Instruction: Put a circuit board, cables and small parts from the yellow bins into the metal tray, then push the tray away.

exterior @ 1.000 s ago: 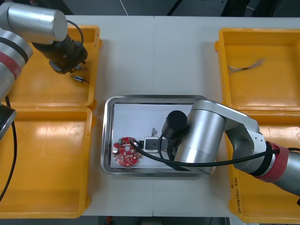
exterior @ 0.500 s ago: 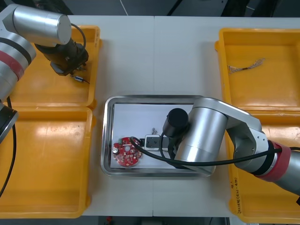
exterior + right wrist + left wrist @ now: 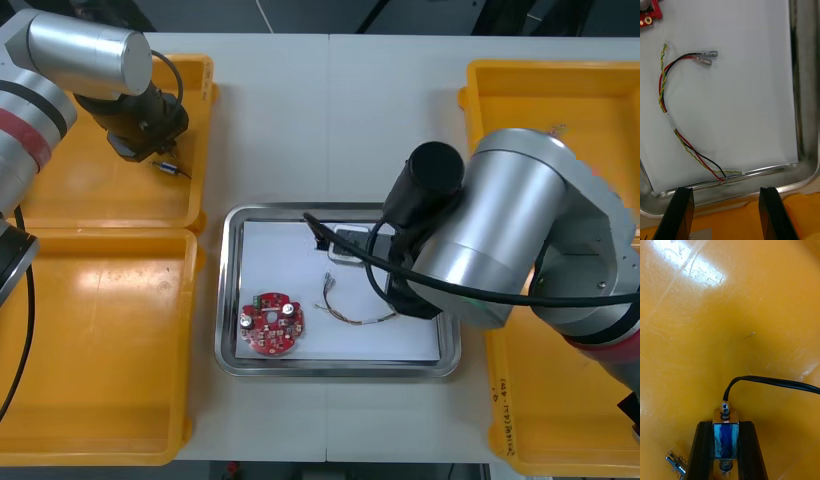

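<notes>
Right gripper (image 3: 725,192): my fingers stand wide apart and empty over the metal tray (image 3: 805,112).
Red and yellow cable (image 3: 672,125): lies free just beyond my fingertips, on the tray's white inside.
Left gripper (image 3: 725,426): clamped across a small metal part (image 3: 726,438) in the yellow bin (image 3: 752,296), probably for lifting.

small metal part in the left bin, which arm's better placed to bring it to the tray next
Left. The left gripper is shut on the small metal part in a left yellow bin; the right gripper hangs open and empty over the metal tray.
</notes>
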Robot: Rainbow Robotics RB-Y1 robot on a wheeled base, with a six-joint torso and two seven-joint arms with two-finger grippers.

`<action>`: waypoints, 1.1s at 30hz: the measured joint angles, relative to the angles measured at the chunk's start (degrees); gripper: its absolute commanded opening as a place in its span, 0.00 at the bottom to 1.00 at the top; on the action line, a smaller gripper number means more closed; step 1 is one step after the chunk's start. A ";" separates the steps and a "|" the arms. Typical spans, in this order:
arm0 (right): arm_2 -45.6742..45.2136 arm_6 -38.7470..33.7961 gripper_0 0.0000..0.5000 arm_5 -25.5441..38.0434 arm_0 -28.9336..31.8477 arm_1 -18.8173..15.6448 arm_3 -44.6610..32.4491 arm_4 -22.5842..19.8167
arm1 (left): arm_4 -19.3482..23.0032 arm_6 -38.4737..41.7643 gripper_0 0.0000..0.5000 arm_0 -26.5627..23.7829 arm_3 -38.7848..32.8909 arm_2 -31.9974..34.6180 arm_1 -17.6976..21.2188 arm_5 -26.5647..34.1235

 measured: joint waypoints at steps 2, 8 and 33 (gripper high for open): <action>-1.95 0.00 1.00 0.10 0.00 0.00 -1.92 -0.01 | 0.00 0.00 0.00 0.00 0.00 0.00 0.00 -0.01; -8.33 0.00 1.00 0.14 0.01 -0.41 -6.98 -1.15 | 0.00 0.00 0.00 0.00 0.08 0.93 0.03 -0.02; -37.93 0.00 1.00 0.16 2.09 -6.40 -1.50 -8.66 | -0.03 -0.08 0.00 0.00 -21.65 10.98 5.00 28.94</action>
